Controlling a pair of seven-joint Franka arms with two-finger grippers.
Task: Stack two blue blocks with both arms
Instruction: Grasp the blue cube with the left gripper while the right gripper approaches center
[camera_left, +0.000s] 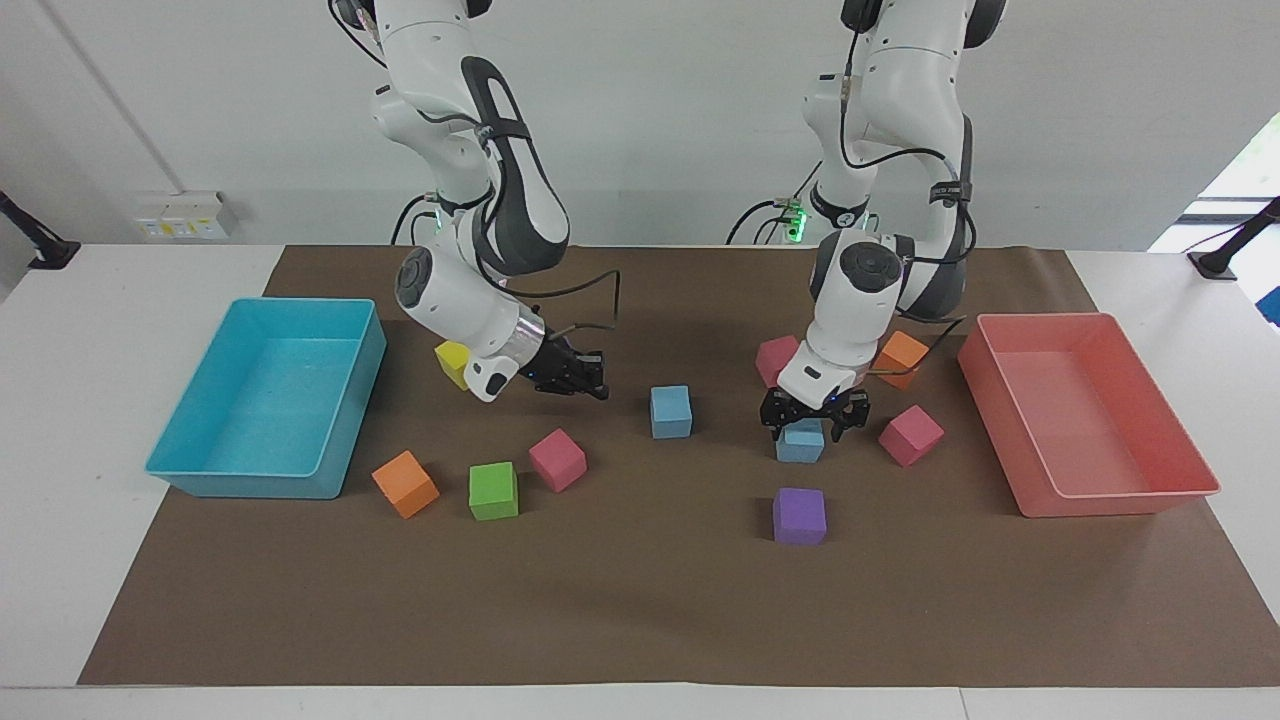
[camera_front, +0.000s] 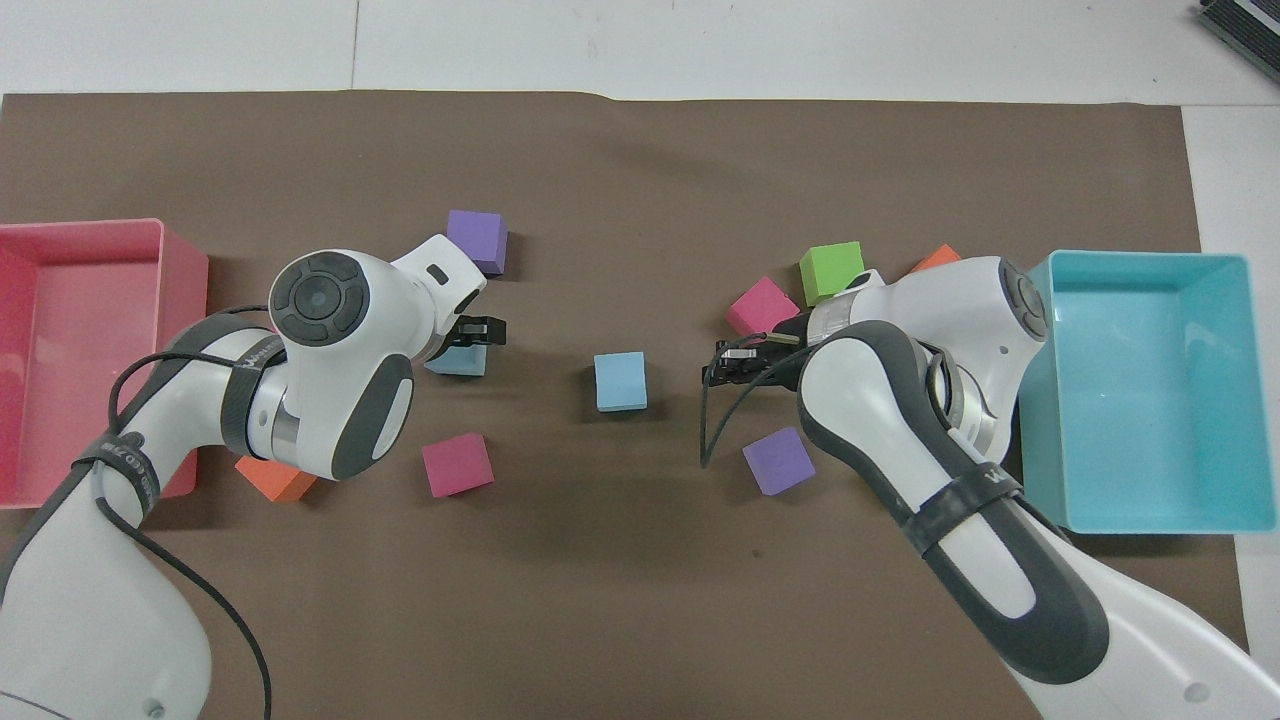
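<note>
One blue block (camera_left: 670, 412) lies in the middle of the brown mat and also shows in the overhead view (camera_front: 620, 381). The second blue block (camera_left: 800, 447) lies toward the left arm's end, partly covered in the overhead view (camera_front: 462, 362). My left gripper (camera_left: 805, 418) is low over this block, open, with a finger on either side of its top; it also shows in the overhead view (camera_front: 478, 335). My right gripper (camera_left: 590, 388) is shut and empty, low over the mat beside the middle block, toward the right arm's end (camera_front: 718, 362).
A turquoise tray (camera_left: 250, 482) stands at the right arm's end and a pink tray (camera_left: 1110, 502) at the left arm's end. Purple (camera_left: 799, 515), magenta (camera_left: 557, 459), green (camera_left: 493, 490), orange (camera_left: 405, 483) and yellow (camera_left: 452, 362) cubes lie scattered. Another magenta cube (camera_left: 910, 434) lies beside the left gripper's block.
</note>
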